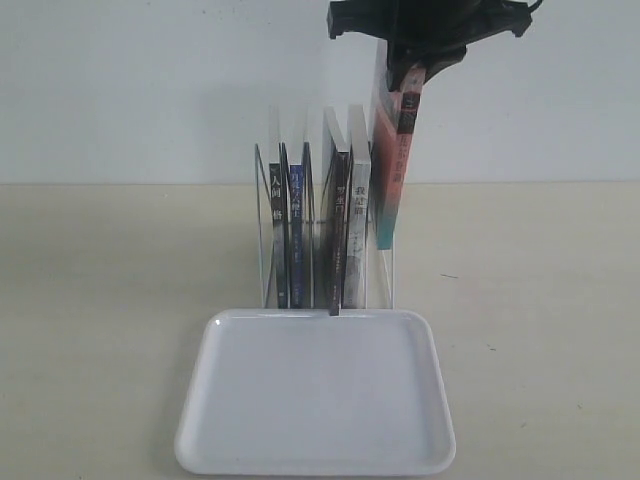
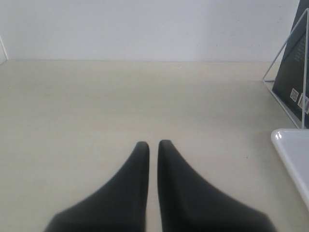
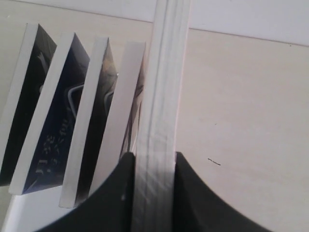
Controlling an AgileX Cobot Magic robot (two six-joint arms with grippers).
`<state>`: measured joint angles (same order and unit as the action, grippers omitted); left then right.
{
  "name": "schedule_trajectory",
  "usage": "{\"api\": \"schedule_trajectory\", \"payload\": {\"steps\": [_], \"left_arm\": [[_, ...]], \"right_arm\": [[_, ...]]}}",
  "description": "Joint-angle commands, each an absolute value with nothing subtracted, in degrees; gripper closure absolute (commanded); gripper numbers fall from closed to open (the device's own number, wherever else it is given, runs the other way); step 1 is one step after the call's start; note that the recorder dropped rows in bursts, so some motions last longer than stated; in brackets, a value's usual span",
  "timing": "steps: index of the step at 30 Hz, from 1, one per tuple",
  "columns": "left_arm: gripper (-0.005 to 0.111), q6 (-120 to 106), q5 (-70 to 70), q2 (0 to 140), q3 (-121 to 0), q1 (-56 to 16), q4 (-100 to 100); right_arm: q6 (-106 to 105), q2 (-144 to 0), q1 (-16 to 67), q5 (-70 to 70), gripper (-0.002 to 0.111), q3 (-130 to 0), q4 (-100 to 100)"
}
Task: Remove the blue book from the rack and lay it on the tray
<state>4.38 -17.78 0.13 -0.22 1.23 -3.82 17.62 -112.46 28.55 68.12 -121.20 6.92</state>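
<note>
The blue book (image 1: 295,215) stands upright in the second slot from the left of the clear rack (image 1: 262,230); in the right wrist view its dark blue cover (image 3: 60,130) shows between white page edges. My right gripper (image 1: 415,65) is not on it. That gripper is shut on the top of the red-and-teal-spined book (image 1: 392,170), which is raised partly out of the rack's right end. My right gripper (image 3: 154,162) clamps this book's white page block (image 3: 164,87). The white tray (image 1: 315,400) lies in front of the rack. My left gripper (image 2: 153,143) is shut on nothing, low over bare table.
Three other books stay in the rack: a dark-spined one (image 1: 278,230) at the far left, another dark one (image 1: 338,230) and a white-spined one (image 1: 358,220). In the left wrist view the tray's corner (image 2: 294,154) and the rack's frame (image 2: 285,45) lie off to one side.
</note>
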Motion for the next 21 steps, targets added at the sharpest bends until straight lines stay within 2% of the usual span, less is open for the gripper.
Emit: {"api": "schedule_trajectory", "payload": {"steps": [1, 14, 21], "left_arm": [[0.101, 4.26, -17.56, 0.0, 0.0, 0.77, -3.98], [0.101, 4.26, -17.56, 0.0, 0.0, 0.77, -3.98], [0.101, 4.26, -17.56, 0.0, 0.0, 0.77, -3.98]], "right_arm": [[17.22, -111.52, 28.56, 65.74, 0.108, -121.72, 8.13], [17.33, -111.63, 28.56, 63.36, 0.108, -121.72, 8.13], [17.33, -116.23, 28.56, 63.46, 0.108, -121.61, 8.13]]}}
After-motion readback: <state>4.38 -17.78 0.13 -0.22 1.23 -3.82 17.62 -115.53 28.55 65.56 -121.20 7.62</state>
